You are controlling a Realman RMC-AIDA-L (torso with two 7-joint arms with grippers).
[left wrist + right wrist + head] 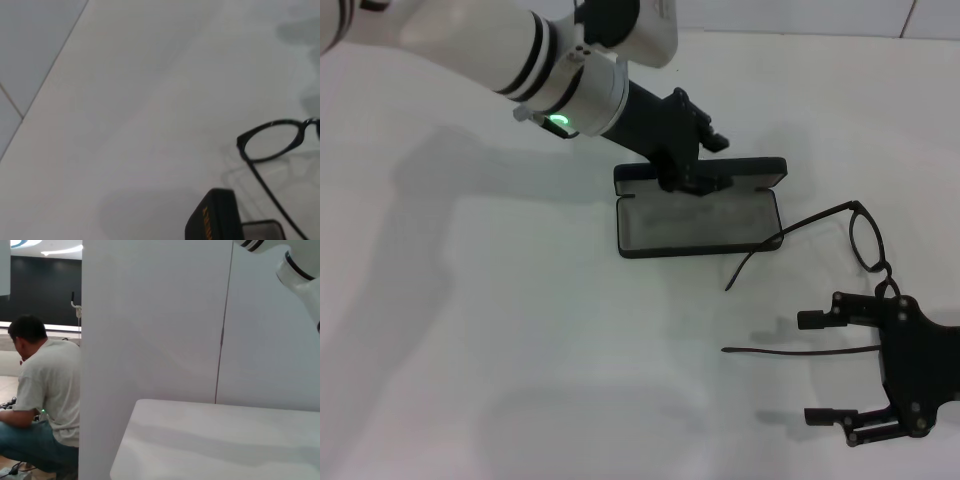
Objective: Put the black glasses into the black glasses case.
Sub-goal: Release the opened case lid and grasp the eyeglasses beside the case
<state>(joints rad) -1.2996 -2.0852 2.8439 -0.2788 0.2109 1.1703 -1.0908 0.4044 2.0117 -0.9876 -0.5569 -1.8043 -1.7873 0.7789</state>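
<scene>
The black glasses case (pixel 700 222) lies open at the table's middle, grey lining up, lid standing at the back. My left gripper (pixel 688 180) reaches down from the upper left and is opening above the lid. The lid's orange lettering shows in the left wrist view (pixel 214 220). The black glasses (pixel 865 240) lie unfolded on the table to the right of the case, one temple tip near the case's right corner; they also show in the left wrist view (pixel 272 142). My right gripper (pixel 805 367) is open at the front right, with the other temple lying on the table below it.
The white table (pixel 500 330) stretches to the left and front of the case. The right wrist view shows a white wall panel (pixel 150 320), the table's edge (pixel 150 410) and a crouching person (pixel 40 390) beyond it.
</scene>
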